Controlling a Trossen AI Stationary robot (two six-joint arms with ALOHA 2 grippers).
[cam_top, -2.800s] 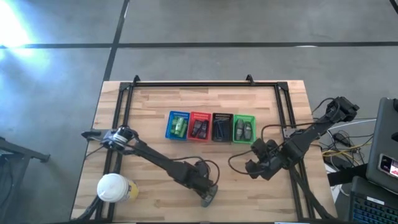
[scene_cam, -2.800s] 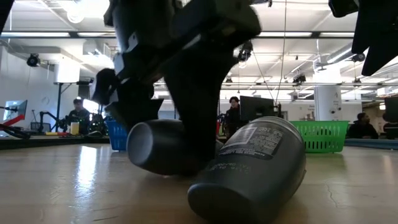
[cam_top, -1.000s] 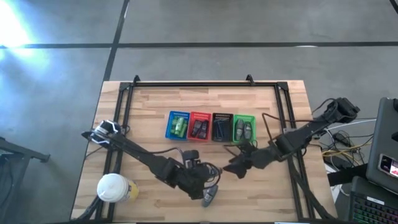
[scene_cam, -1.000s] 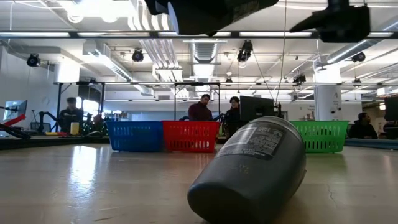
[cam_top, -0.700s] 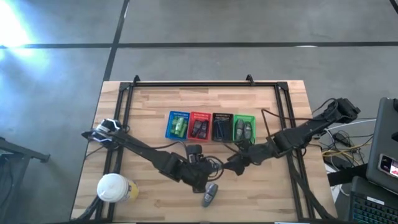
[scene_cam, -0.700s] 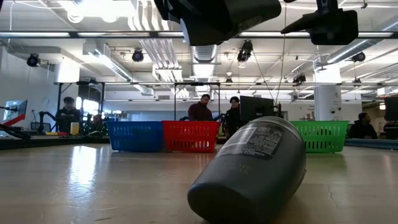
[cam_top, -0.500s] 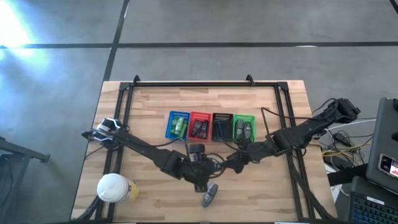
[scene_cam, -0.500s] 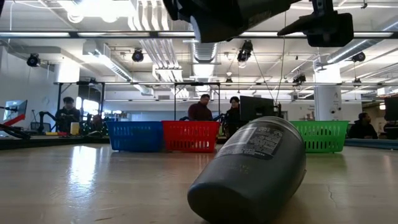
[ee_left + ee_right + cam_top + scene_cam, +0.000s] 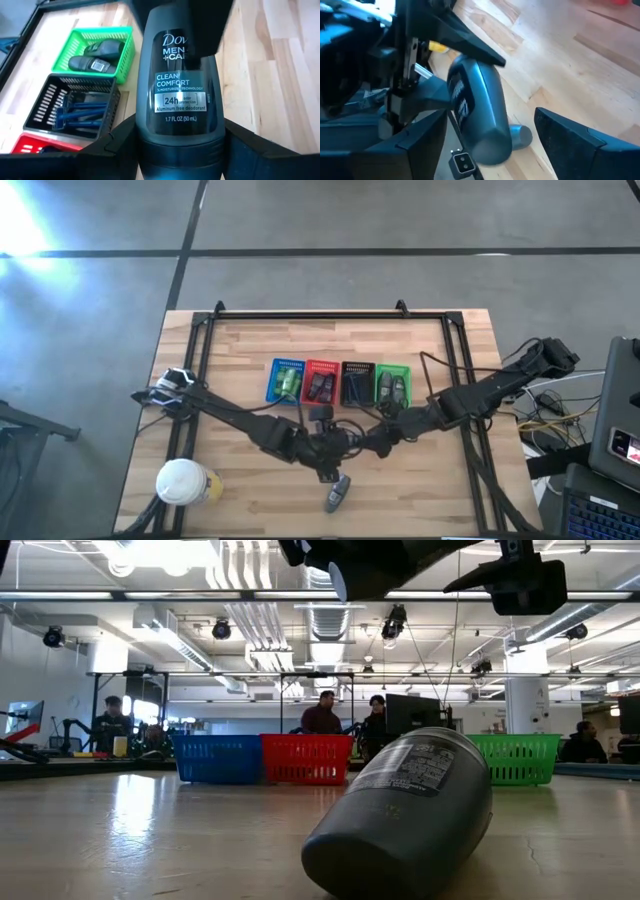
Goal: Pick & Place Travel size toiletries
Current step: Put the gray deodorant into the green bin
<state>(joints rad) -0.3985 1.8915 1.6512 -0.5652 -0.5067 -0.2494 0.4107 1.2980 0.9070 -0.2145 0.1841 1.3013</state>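
Left gripper [image 9: 332, 448]: raised above the middle of the table, in front of the basket row; its 2 fingers are closed on the sides of a grey deodorant roll-on [image 9: 181, 85], seen in the left wrist view between the dark finger bases.
Held roll-on: dark grey, rounded, label facing the wrist camera and reading "Dove Men+Care Clean Comfort"; in the right wrist view the same bottle [image 9: 481, 117] sits tilted between the left gripper's fingers, off the wood.
Right gripper [image 9: 372, 442]: just beside the left gripper, pointing at the held roll-on; its fingers [image 9: 580, 145] stand spread wide on either side of the view, with the held roll-on between them.
Second roll-on [image 9: 337, 494]: lying on its side on the table [image 9: 240, 350] near the front edge, below and apart from both grippers; in the low view it fills the foreground [image 9: 405, 815], label up.
Baskets: 4 in a row at mid-table. Blue basket [image 9: 286, 381] holds green tubes, red basket [image 9: 321, 383] holds dark items, black basket [image 9: 356, 384] holds blue-handled razors [image 9: 80, 112], green basket [image 9: 392, 386] holds 2 more grey roll-ons [image 9: 97, 56].
White-lidded cup [image 9: 183, 481]: near the table's front left corner, well apart from the grippers.
Background: people [image 9: 322, 715] stand in the room beyond the table.
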